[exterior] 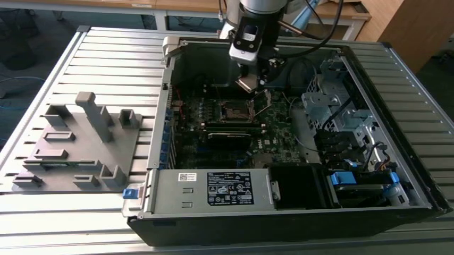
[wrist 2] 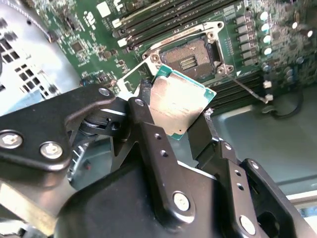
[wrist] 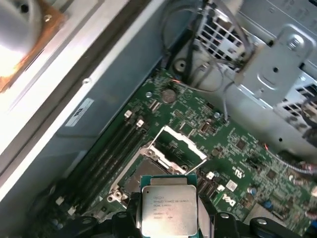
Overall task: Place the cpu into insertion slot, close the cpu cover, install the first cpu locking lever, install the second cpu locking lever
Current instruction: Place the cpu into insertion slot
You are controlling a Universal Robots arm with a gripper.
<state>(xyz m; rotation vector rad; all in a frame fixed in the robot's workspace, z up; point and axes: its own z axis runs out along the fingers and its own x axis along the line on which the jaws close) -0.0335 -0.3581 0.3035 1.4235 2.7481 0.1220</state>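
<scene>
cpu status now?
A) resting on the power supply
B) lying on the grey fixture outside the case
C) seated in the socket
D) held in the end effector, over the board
D: the chip is clamped in the end effector above the green board, while the socket is bare and its cover stands open.

No print can be read for sure. In the exterior view a black-and-white label (exterior: 230, 188) sits on the grey box (exterior: 170, 194) at six o'clock, with a smaller white sticker (exterior: 188, 177) at the label's nine o'clock; the print on both is too fine to make out. In the first wrist view the cpu (wrist: 168, 209) carries faint lines of print and white marks (wrist: 229, 197) stand on the board (wrist: 257, 163), all illegible.
</scene>
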